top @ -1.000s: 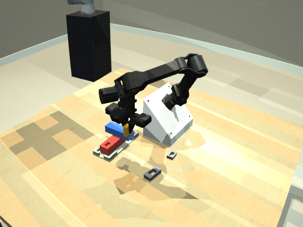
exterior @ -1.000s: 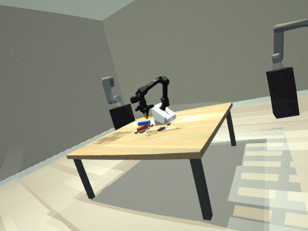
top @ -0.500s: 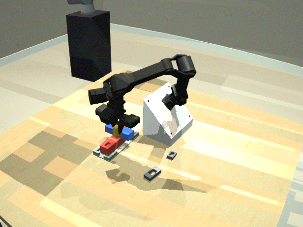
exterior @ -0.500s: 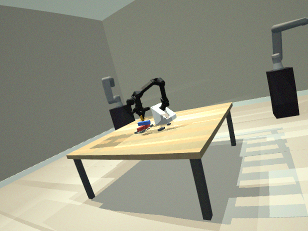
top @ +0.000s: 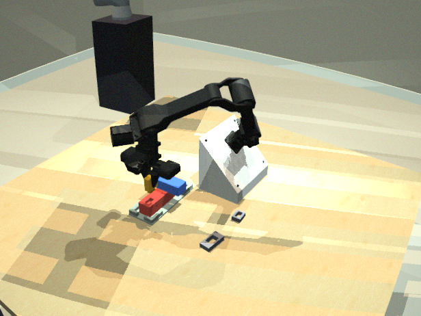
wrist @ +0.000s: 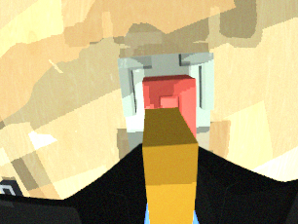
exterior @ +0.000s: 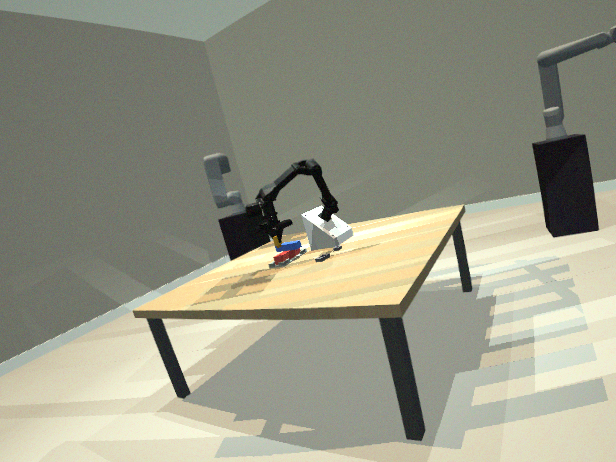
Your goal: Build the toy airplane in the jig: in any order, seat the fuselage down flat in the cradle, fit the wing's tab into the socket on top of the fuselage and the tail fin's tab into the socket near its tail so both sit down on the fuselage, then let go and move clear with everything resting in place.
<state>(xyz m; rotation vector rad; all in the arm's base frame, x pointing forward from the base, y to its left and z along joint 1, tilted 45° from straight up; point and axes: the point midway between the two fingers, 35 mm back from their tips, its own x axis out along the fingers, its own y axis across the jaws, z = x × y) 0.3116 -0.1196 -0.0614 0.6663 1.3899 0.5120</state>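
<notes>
And here's black arm [top: 188, 102] [exterior: 286, 182], rooted on sloping face of white wedge [top: 253, 165] [exterior: 342, 232]! Lower link climbing steeply from wedge, elbow [top: 242, 90] [exterior: 310, 167] bent high above it. Forearm slanting down from elbow, out past wedge's side. Wrist [top: 147, 145] [exterior: 269, 212] folded downward, well out from wedge. Gripper [top: 150, 180] [exterior: 277, 238] [wrist: 164, 150] beside wedge, pointing down, fingertips lower than wedge's top edge. Both fingers closed firm on tail fin, one each side, nice narrow pinch!
</notes>
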